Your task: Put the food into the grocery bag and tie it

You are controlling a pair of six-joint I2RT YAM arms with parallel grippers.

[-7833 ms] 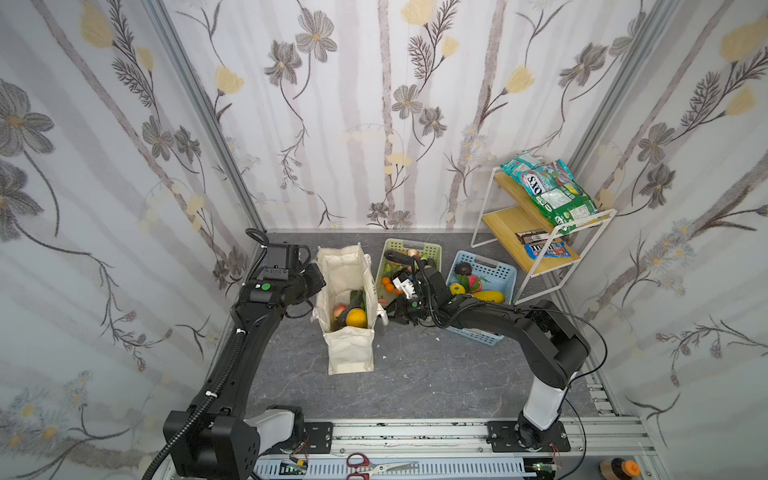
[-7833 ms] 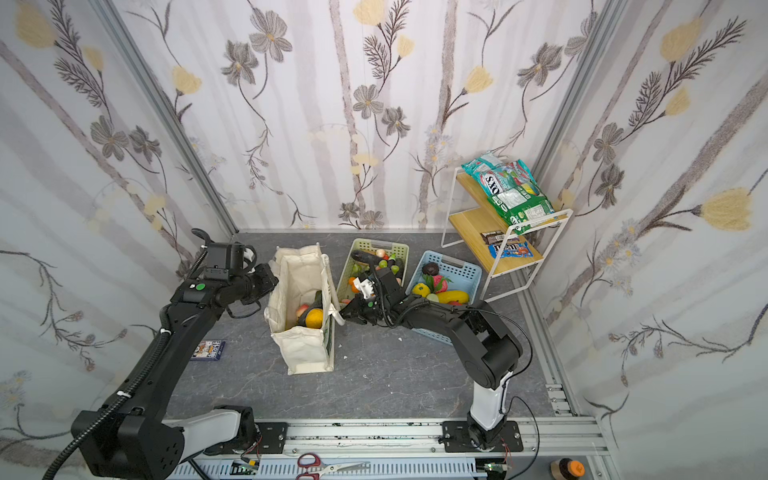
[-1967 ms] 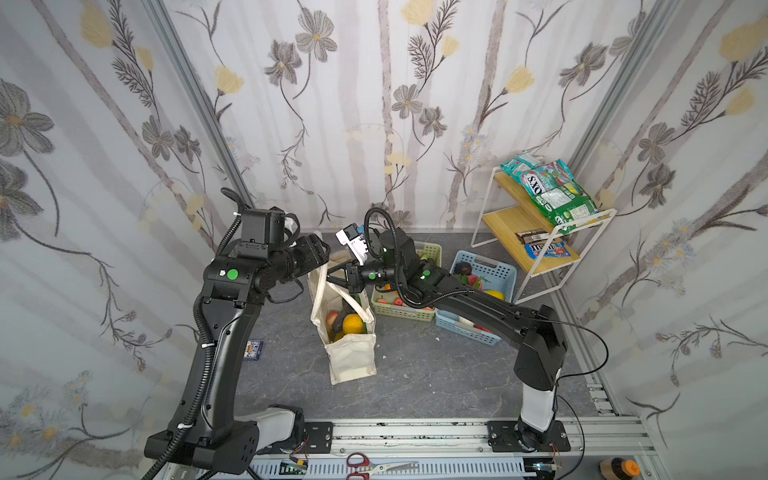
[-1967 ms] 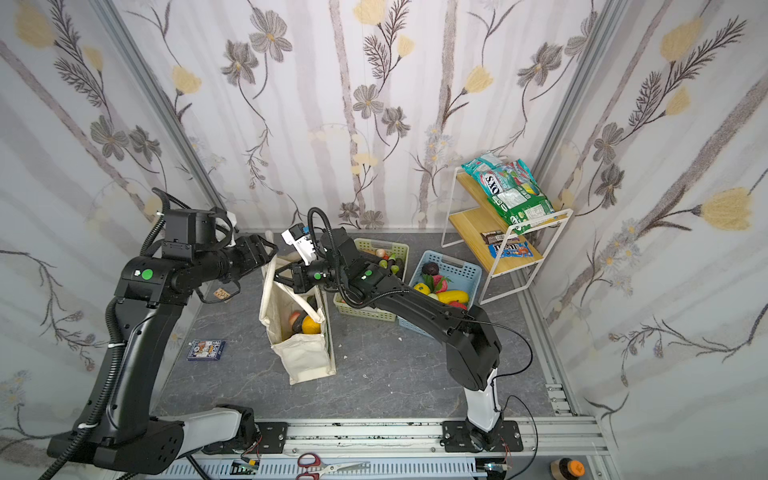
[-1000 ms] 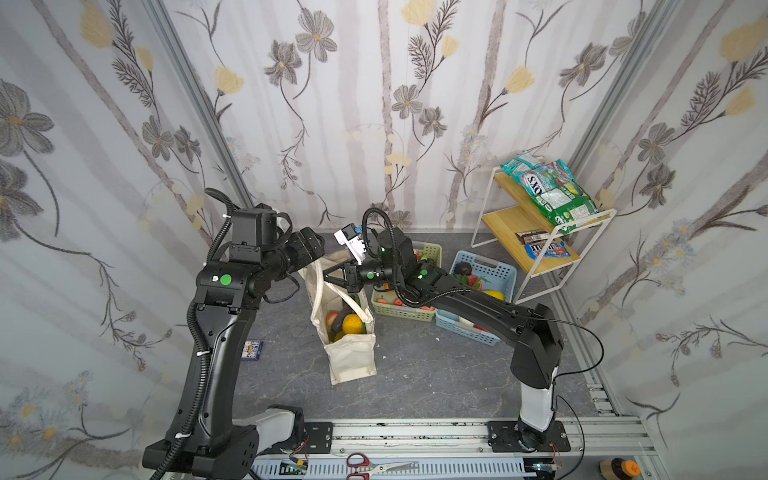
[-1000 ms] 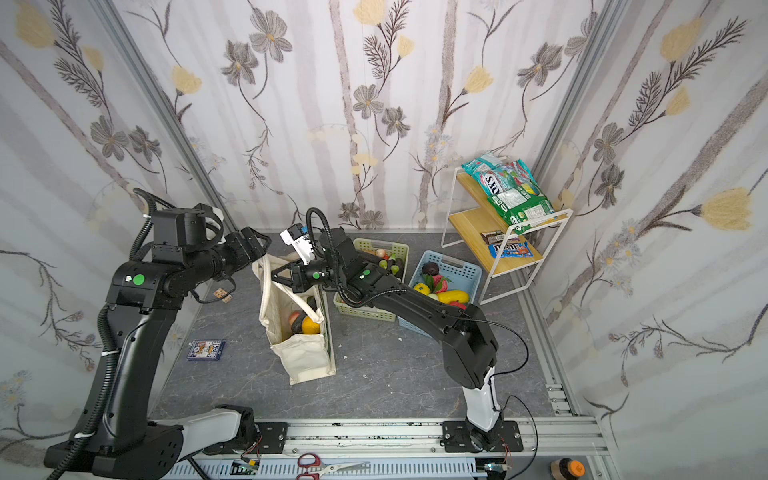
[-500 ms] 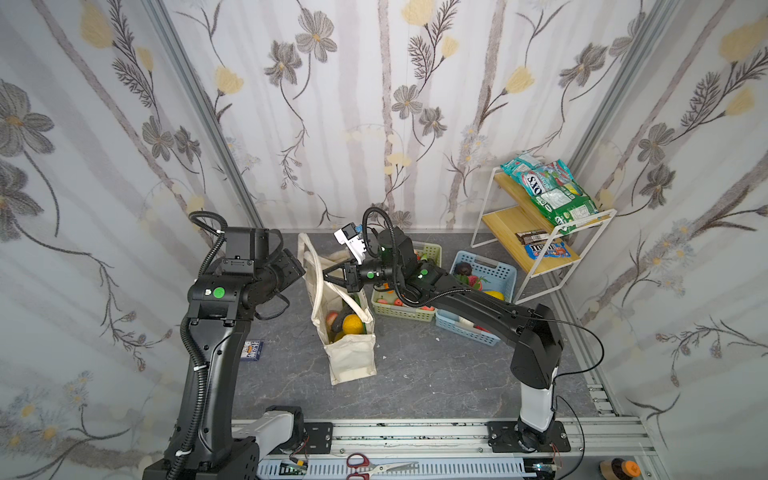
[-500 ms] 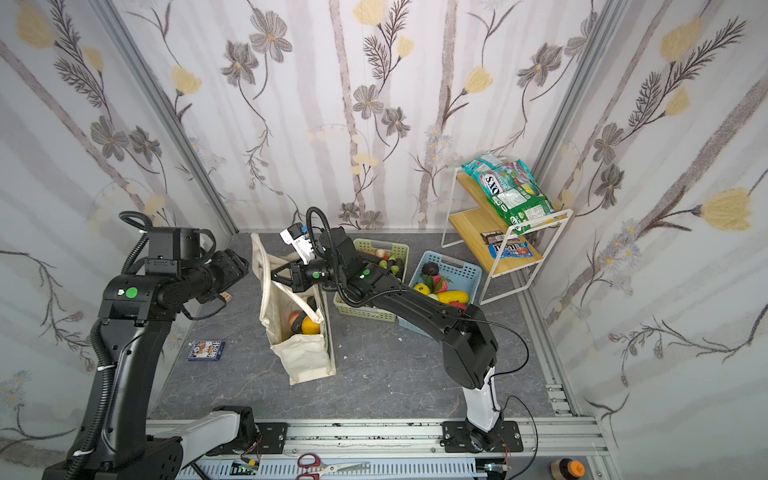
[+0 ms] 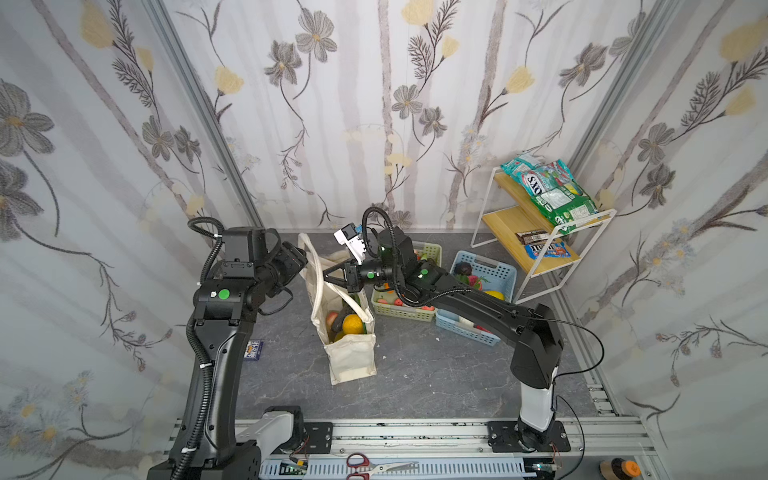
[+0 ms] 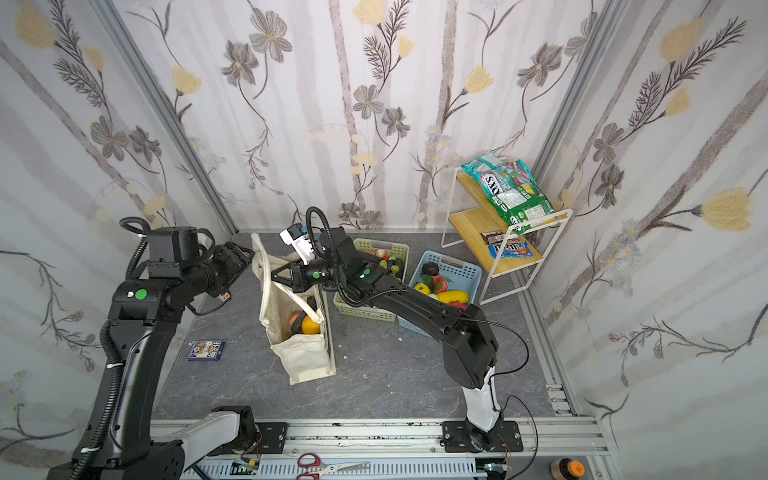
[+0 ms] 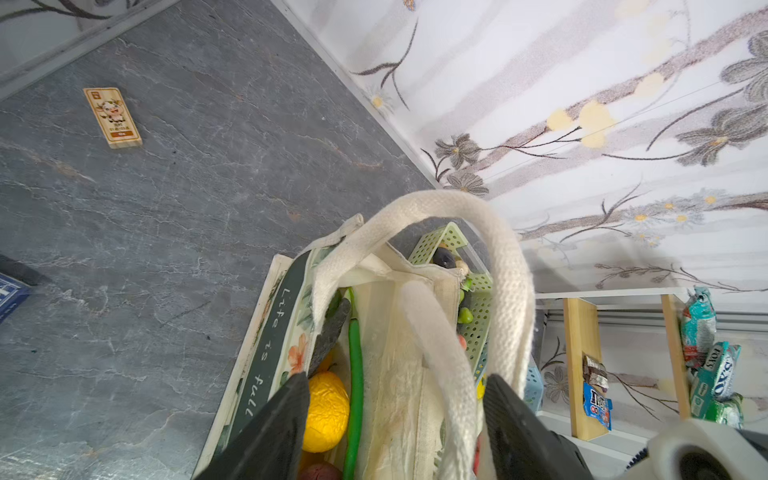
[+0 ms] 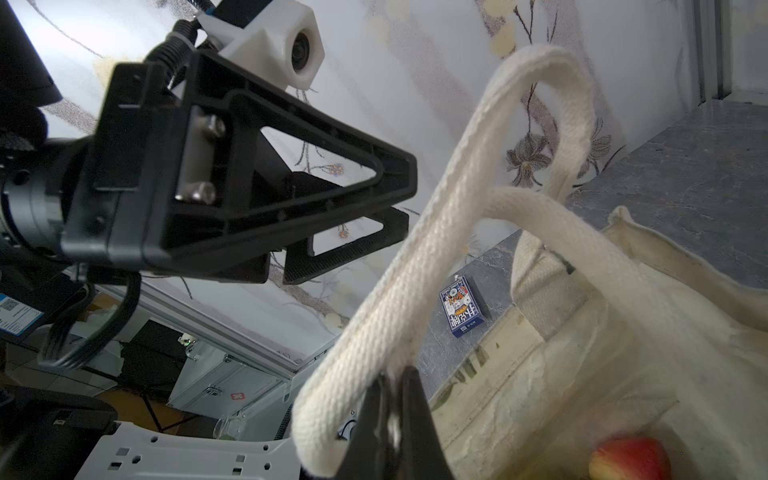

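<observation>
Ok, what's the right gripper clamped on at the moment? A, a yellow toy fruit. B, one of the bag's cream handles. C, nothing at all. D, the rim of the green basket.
B: in the right wrist view the right gripper is shut on a cream handle of the grocery bag.

The grocery bag point(image 12: 623, 353) hides most of the food point(image 11: 326, 409), its red piece point(image 12: 629, 461) blurred, perhaps an apple.

grey floor point(image 9: 415, 374): bag point(image 9: 351, 361), baskets point(image 9: 400, 311), perhaps cards point(image 9: 253, 350)
</observation>
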